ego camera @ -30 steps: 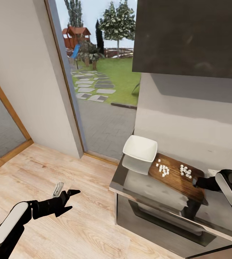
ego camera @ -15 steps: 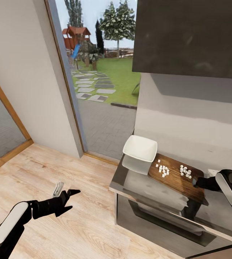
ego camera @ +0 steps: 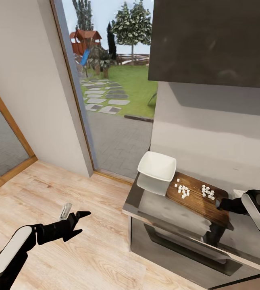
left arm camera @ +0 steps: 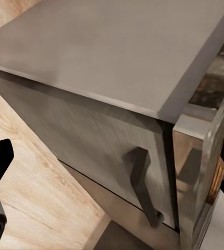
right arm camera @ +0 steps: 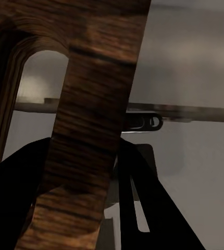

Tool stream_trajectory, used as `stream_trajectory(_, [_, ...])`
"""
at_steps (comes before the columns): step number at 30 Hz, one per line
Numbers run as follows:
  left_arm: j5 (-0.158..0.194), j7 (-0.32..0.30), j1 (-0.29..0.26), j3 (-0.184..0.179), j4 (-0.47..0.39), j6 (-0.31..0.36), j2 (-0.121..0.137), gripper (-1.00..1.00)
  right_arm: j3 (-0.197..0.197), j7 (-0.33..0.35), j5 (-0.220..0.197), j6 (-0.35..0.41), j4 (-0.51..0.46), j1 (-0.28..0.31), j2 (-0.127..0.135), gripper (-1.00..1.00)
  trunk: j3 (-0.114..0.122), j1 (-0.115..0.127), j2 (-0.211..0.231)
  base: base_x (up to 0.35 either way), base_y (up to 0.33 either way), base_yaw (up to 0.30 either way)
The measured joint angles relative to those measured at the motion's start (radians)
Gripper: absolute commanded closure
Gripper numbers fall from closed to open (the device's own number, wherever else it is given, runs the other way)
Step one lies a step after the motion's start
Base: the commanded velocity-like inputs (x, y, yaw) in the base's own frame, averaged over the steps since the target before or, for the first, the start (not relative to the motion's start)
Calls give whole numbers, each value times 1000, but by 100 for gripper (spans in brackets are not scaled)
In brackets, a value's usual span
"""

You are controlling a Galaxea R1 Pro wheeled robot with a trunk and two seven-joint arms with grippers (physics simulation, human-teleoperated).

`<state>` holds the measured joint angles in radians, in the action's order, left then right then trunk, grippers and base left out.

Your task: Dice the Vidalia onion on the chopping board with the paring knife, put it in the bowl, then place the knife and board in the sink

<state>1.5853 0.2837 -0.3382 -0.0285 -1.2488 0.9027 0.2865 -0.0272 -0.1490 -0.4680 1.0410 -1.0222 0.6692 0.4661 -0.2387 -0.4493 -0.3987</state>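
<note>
On the countertop [ego camera: 162,207]: chopping board [ego camera: 200,199] pinched by right end effector [ego camera: 219,204]; left end effector [ego camera: 74,215] spread. Risk: diced onion [ego camera: 182,190] spilling past bowl [ego camera: 157,166] if tilted abruptly.

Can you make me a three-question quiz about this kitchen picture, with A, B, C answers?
1. Where are the little white onion cubes?
A. on the chopping board
B. in the bowl
C. on the floor

2. What colour is the bowl?
A. red
B. white
C. blue

3. What is the right gripper doing?
A. hanging over the floor
B. sitting inside the bowl
C. gripping the end of the chopping board

Answers:
1. A: the diced onion lies in two small heaps on the chopping board.
2. B: the bowl at the corner of the countertop is plain white and empty.
3. C: the right gripper is at the board's near end, and the right wrist view shows its dark fingers either side of the wood.
</note>
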Motion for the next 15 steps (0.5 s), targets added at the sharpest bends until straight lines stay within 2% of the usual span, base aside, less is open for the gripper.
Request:
stream_trajectory(4, [-1,0,0,-1,1,-1,0,-100,1,0,-16,1,-4,0,0,100,0,0,0,-41,-137,0])
stream_trajectory(7, [0,0,0,-1,1,-1,0,-100,0,0,-3,2,-2,0,0,100,0,0,0,-57,-133,0])
stream_trajectory(15, [0,0,0,-1,1,-1,0,-100,0,-1,-10,1,-1,1,0,100,0,0,0,-9,-20,0])
